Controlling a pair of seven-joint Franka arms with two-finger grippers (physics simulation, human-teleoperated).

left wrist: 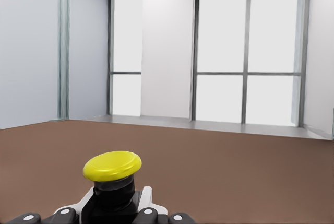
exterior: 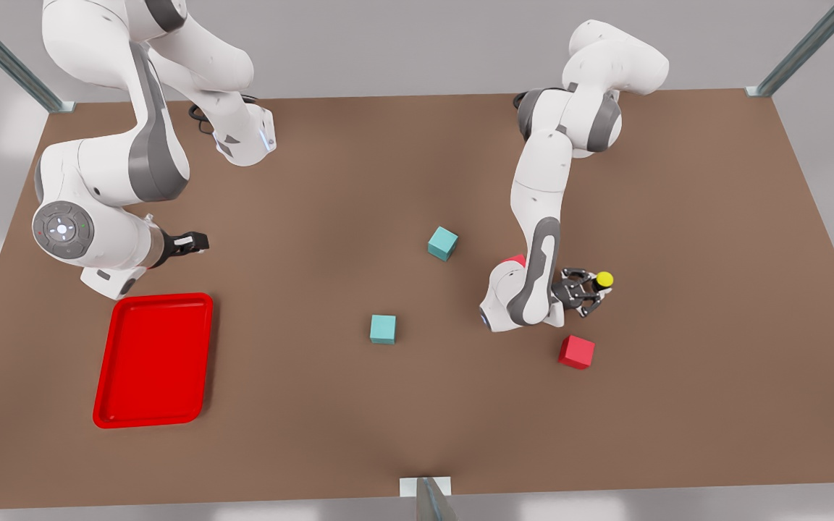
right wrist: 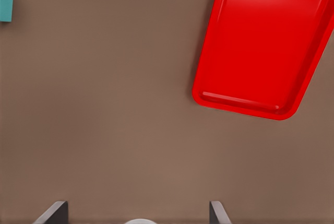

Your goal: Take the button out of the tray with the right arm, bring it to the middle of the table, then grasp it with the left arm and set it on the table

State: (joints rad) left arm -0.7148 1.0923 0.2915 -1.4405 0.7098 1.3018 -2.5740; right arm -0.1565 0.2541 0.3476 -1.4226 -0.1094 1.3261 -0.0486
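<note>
Left tool (exterior: 591, 291) around button (exterior: 603, 279)

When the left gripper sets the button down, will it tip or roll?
Probably stable: the button has a boxy dark body under its wider yellow cap. On its side, the round cap might let it roll. It looks rigid in the left gripper.

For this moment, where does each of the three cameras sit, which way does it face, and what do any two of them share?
Front view: high above the table, looking steeply down on both arms, the tray and cubes.
Left wrist view: low behind the left gripper, looking level across the table at the windows; its fingertips clamp the button.
Right wrist view: above the table, facing straight down; the right gripper spread wide.
Shared: the tray shows in front and right wrist views; the button in front and left wrist views.
</note>
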